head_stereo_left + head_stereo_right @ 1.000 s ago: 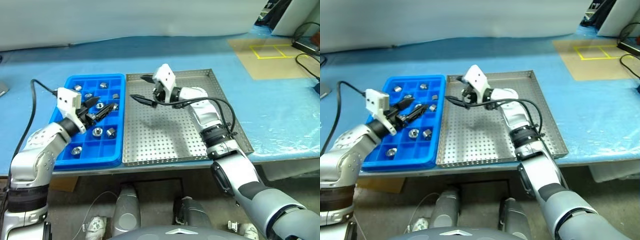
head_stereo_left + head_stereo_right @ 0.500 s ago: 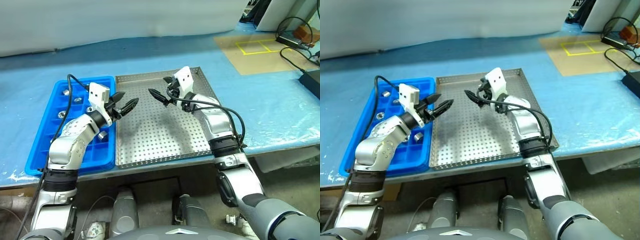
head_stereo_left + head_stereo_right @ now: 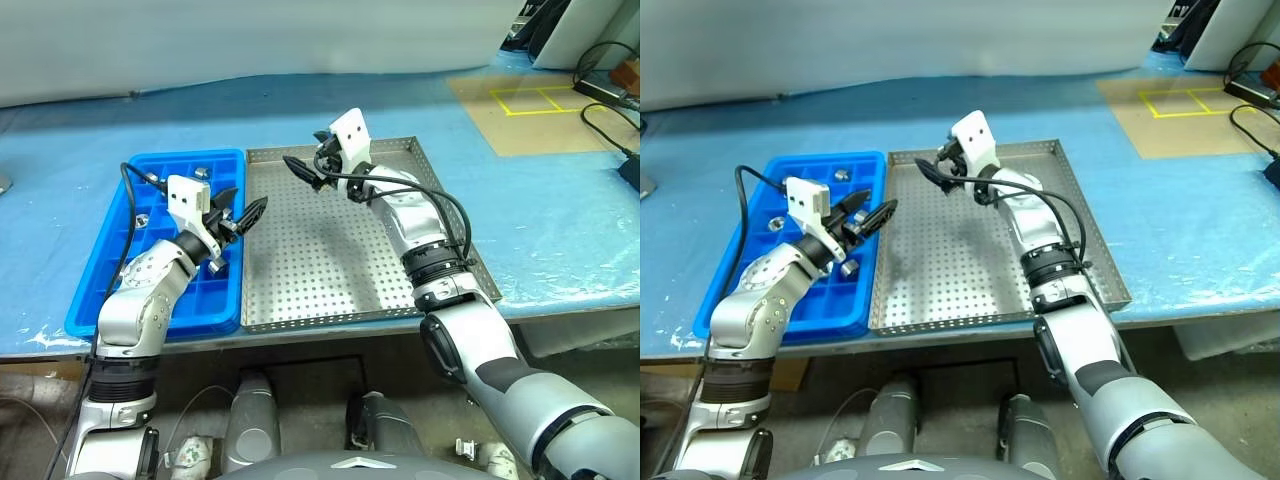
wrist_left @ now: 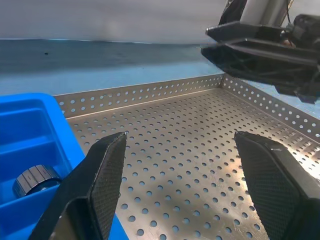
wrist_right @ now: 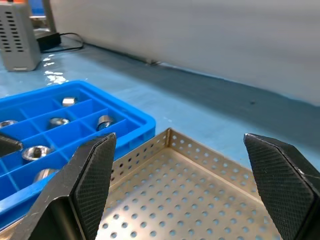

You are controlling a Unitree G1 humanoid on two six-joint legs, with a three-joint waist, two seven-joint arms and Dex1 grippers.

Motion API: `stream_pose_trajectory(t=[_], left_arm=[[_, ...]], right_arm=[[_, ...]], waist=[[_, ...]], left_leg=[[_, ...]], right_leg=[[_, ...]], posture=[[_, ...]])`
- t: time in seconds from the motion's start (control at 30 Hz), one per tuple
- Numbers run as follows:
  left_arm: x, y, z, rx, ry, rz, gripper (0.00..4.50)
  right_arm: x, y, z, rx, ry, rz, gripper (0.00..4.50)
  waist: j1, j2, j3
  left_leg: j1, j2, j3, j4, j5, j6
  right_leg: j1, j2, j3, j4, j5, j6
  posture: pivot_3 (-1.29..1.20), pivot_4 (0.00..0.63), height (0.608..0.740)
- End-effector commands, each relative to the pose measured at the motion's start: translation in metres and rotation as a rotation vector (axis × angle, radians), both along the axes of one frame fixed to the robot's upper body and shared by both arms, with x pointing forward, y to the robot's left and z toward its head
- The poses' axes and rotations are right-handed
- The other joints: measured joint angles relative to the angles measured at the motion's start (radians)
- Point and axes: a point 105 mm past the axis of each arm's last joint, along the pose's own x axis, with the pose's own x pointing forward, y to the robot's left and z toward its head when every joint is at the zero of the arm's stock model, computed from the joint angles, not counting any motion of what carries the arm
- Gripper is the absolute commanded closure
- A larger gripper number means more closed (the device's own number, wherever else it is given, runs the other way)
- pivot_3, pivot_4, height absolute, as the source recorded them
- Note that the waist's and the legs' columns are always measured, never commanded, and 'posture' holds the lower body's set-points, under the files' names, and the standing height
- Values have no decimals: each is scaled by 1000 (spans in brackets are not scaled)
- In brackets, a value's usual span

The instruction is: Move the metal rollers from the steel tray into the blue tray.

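Two pairs of jaws are mine, and both stand spread with nothing between them. My left gripper (image 3: 243,215) hangs over the seam where the blue tray (image 3: 100,300) meets the steel tray (image 3: 330,285), pointing across the perforated floor. My right gripper (image 3: 303,168) hovers above the steel tray's far corner nearest the blue tray, its jaws wide apart and aimed toward the blue tray's far end.

Beyond the fingers, the metal rollers (image 5: 104,121) sit in the blue tray's square compartments, one to a cell as far as I can make out, scattered over several rows; my left wrist view catches one roller lying on its side in a cell just beside the steel rim. I see no rollers on the steel tray's perforated sheet in any view, though my right arm covers part of it.

I judge the transfer to be at or near its end: I carry nothing and no roller shows on the steel side. My next move calls for a check of the strip under my right arm; if a roller lies there, I must drop open jaws over it and pinch; otherwise both arms can draw back.
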Motion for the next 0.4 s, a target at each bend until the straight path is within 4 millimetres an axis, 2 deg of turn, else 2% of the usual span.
stream_pose_trajectory(t=[0.03, 0.4], left_arm=[[5, -4, 17, 0, -67, -19, 831], [23, -34, 17, -4, -66, -151, 831]], right_arm=[[0, -5, 17, 15, -64, -18, 186], [-5, -34, 9, -10, -80, -118, 186]], waist=[[-1, 0, 0], [-18, 0, 0]], left_leg=[[0, 0, 0, 0, 0, 0], [0, -1, 0, 0, 1, -2]], right_leg=[[0, 0, 0, 0, 0, 0], [0, 0, 1, 0, 0, 1]], posture=[[233, 150, 740], [75, 150, 740]])
